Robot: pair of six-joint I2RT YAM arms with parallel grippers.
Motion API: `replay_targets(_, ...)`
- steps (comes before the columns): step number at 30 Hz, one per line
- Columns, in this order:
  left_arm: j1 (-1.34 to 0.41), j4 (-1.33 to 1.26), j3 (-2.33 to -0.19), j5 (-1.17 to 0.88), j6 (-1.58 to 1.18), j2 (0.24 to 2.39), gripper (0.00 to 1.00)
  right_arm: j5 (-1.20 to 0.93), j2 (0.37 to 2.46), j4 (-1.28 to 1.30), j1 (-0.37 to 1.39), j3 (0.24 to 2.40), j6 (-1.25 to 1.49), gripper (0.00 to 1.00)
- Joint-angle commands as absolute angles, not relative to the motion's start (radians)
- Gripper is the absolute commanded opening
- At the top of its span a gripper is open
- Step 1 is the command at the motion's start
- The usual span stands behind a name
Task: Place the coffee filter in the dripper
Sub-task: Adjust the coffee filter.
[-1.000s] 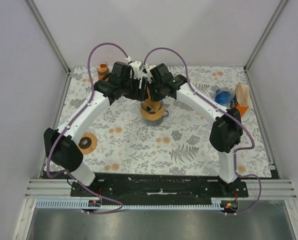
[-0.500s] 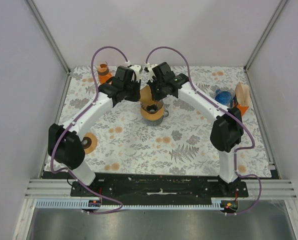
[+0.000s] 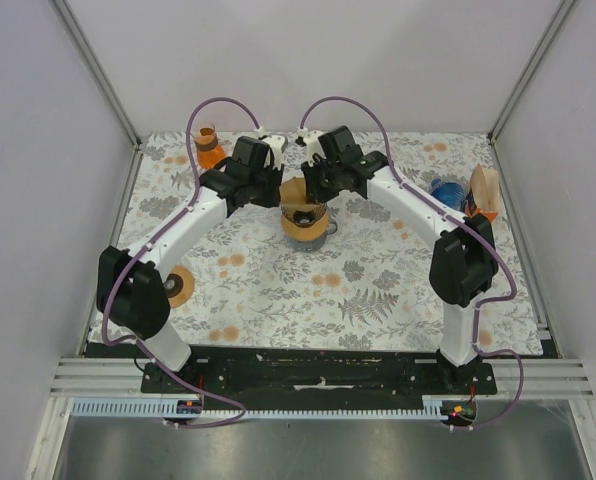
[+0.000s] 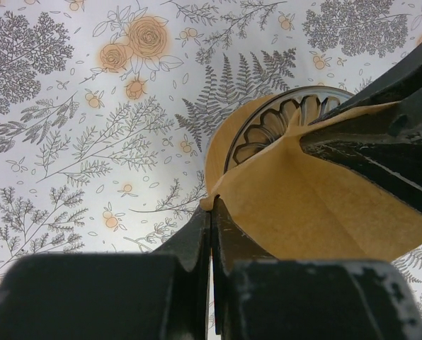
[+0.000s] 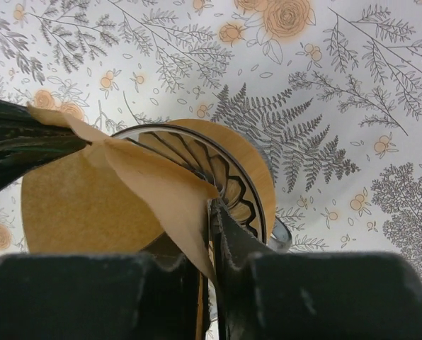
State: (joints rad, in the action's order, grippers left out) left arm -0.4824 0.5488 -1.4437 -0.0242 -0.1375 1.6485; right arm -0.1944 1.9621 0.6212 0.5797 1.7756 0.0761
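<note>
We judge the coffee filter (image 4: 317, 205) light, limp and easily torn, so our left tool (image 4: 211, 216) and right tool (image 5: 209, 219) each pinch an opposite edge above the dripper (image 5: 232, 177).

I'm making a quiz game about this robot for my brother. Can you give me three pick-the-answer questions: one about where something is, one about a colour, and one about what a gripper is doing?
1. Where is the coffee filter?
A. Flat on the table by the arm bases.
B. Over the dripper, between both grippers.
C. In the far right corner.

2. What colour is the filter?
A. Tan brown.
B. Blue.
C. Green.

3. What is the left gripper doing?
A. Hanging wide open.
B. Gripping the dripper.
C. Shut on the filter's edge.

Answers:
1 B: both wrist views show it spread over the ribbed dripper, with the right gripper pinching the other side.
2 A: the paper looks tan in every view.
3 C: it pinches the paper with no gap.
</note>
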Motion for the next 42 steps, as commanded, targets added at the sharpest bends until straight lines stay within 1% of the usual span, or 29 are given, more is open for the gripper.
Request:
replay_targets(1,-0.474,0.54,-1.459,-0.054,-0.101,1.617,0.02,-0.282,1.89,0.571,0.568,1.779,0.019,0.24)
replay_targets(3,-0.476,0.541,-1.466,-0.064,-0.104,1.618,0.02,-0.293,1.872,0.56,0.566,1.779,0.009,0.37)
replay_targets(8,-0.476,0.554,-1.497,-0.061,-0.091,1.623,0.02,-0.345,1.813,0.545,0.54,1.744,-0.075,0.57)
replay_targets(10,-0.476,0.561,-1.511,-0.063,-0.087,1.624,0.02,-0.389,1.777,0.525,0.52,1.721,-0.106,0.69)
replay_targets(12,-0.476,0.569,-1.525,-0.066,-0.086,1.624,0.02,-0.42,1.738,0.502,0.5,1.7,-0.15,0.78)
replay_targets(14,-0.476,0.578,-1.537,-0.077,-0.086,1.624,0.02,-0.468,1.683,0.47,0.48,1.655,-0.219,0.84)
replay_targets(17,-0.474,0.595,-1.563,-0.101,-0.097,1.623,0.02,-0.575,1.553,0.318,0.465,1.476,-0.386,0.86)
replay_targets(20,-0.471,0.63,-1.615,-0.135,-0.109,1.62,0.02,-0.636,1.367,0.009,0.463,1.159,-0.59,0.87)
replay_targets(21,-0.469,0.646,-1.641,-0.153,-0.113,1.614,0.02,-0.65,1.314,-0.123,0.465,1.032,-0.657,0.89)
replay_targets(23,-0.462,0.675,-1.677,-0.208,-0.124,1.598,0.02,-0.628,1.247,-0.312,0.466,0.889,-0.716,0.94)
replay_targets(24,-0.462,0.687,-1.692,-0.256,-0.13,1.592,0.02,-0.602,1.236,-0.358,0.465,0.867,-0.715,0.96)
replay_targets(26,-0.46,0.701,-1.713,-0.339,-0.141,1.577,0.02,-0.588,1.252,-0.342,0.465,0.885,-0.716,0.98)
replay_targets(30,-0.46,0.713,-1.735,-0.44,-0.149,1.552,0.02,-0.529,1.267,-0.446,0.466,0.876,-0.71,0.98)
replay_targets(33,-0.46,0.713,-1.744,-0.491,-0.166,1.543,0.02,-0.519,1.27,-0.437,0.479,0.897,-0.744,0.98)
replay_targets(36,-0.459,0.707,-1.756,-0.531,-0.195,1.549,0.02,-0.494,1.279,-0.425,0.527,0.902,-0.817,0.98)
replay_targets(42,-0.459,0.704,-1.769,-0.558,-0.218,1.557,0.02,-0.353,1.316,-0.388,0.597,0.945,-0.93,0.98)
